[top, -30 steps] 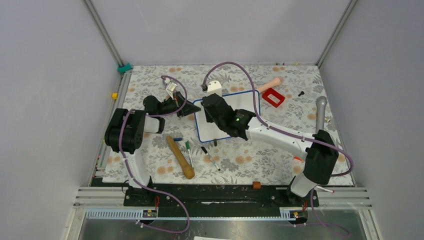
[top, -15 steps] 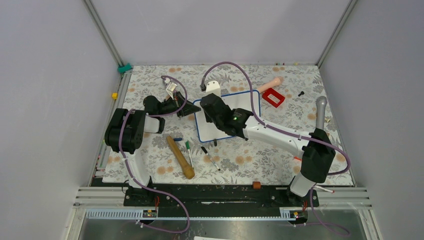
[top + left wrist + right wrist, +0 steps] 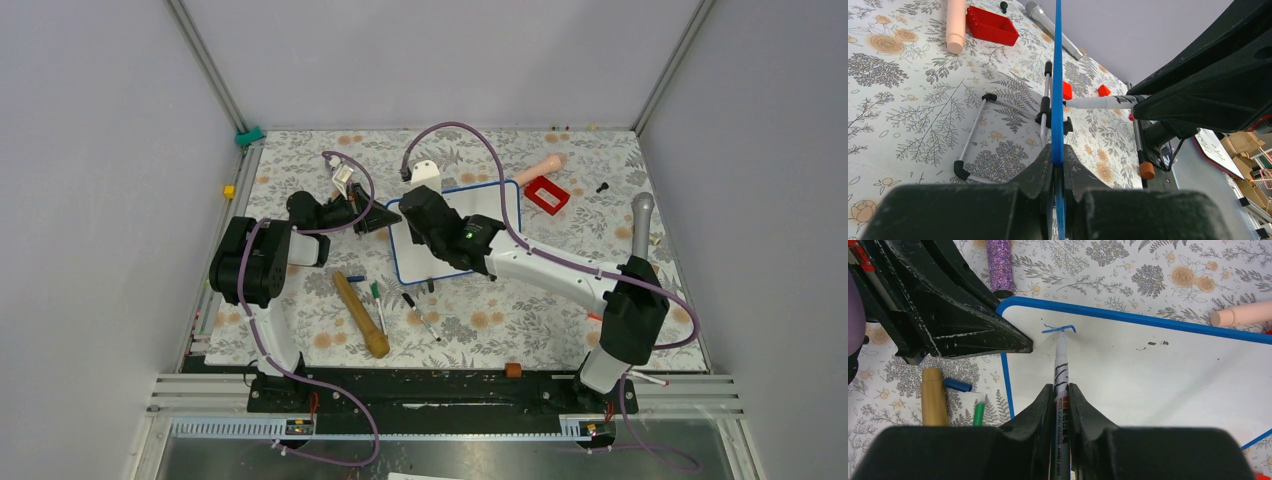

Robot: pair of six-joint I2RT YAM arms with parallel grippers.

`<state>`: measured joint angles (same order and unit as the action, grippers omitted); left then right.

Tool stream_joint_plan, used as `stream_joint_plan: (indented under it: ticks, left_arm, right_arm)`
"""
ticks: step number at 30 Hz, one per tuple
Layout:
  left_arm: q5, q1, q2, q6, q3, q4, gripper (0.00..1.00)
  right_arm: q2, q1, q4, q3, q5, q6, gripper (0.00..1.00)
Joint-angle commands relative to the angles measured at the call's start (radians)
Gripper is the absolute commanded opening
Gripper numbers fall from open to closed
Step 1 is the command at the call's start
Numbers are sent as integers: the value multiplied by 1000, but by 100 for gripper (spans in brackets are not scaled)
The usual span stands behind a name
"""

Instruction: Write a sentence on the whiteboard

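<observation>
The whiteboard (image 3: 497,206) stands raised above the flowered cloth at mid-table, white with a blue frame. My left gripper (image 3: 381,220) is shut on its left edge; the left wrist view shows the blue frame (image 3: 1057,75) pinched between the jaws of my left gripper (image 3: 1057,156). My right gripper (image 3: 1061,390) is shut on a whiteboard marker (image 3: 1060,367) over the whiteboard (image 3: 1148,380), tip down near the held corner. Of the sentence, the only blue writing is a short stroke (image 3: 1058,329) at the marker's tip. From above, the right gripper (image 3: 412,214) hides that spot.
A wooden stick (image 3: 361,314), a green pen (image 3: 376,292) and a black pen (image 3: 420,313) lie in front of the board. A red box (image 3: 546,194), a peach cylinder (image 3: 540,167) and a grey microphone (image 3: 641,225) sit to the right. A blue cap (image 3: 957,385) lies beside the board.
The right arm has shifted slightly left and toward the far side over the board, carrying the marker. The left arm has not moved.
</observation>
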<state>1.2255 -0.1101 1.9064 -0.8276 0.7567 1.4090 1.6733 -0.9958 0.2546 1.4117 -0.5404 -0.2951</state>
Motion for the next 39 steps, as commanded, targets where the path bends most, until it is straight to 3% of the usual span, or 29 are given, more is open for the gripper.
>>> stream_joint_plan:
  ticks: [1, 39]
  left_arm:
    - [70, -9, 17, 97, -2, 64, 0]
    - [57, -14, 10, 99, -14, 64, 0]
  right_arm:
    - [12, 0, 1, 56, -31, -7, 0]
    - [46, 0, 133, 78, 4, -45, 0]
